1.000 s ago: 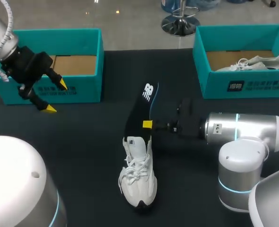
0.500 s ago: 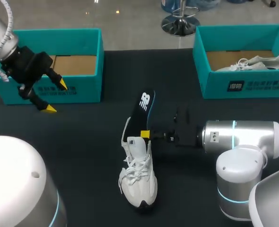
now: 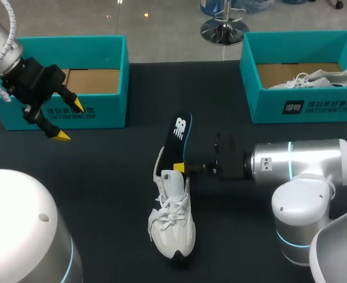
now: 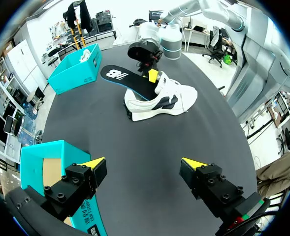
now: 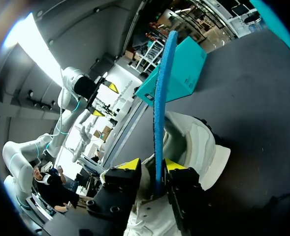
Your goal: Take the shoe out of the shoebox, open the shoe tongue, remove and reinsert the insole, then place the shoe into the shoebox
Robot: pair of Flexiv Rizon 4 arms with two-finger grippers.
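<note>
Both fingers of the right gripper (image 3: 182,168) press on the insole (image 3: 179,137) from two sides, so it has a firm pinch on it, low down where the insole meets the mouth of the shoe (image 3: 173,219). Seen from the right wrist, the insole's (image 5: 160,98) blue edge stands up between the yellow tips of the right gripper (image 5: 154,165) and runs on ahead of them, with the shoe (image 5: 196,142) just beyond. The white shoe lies near the middle of the black table (image 3: 102,177), toe toward the robot; the insole's dark upper end juts out past the heel. The left gripper (image 3: 69,121) is spread wide and grips nothing — it hangs just in front of the left shoebox (image 3: 105,112), well apart from the shoe. From the left wrist, the left gripper (image 4: 144,162) looks across bare table to the shoe (image 4: 160,98). The right shoebox (image 3: 306,107) holds a second white shoe (image 3: 314,78).
</note>
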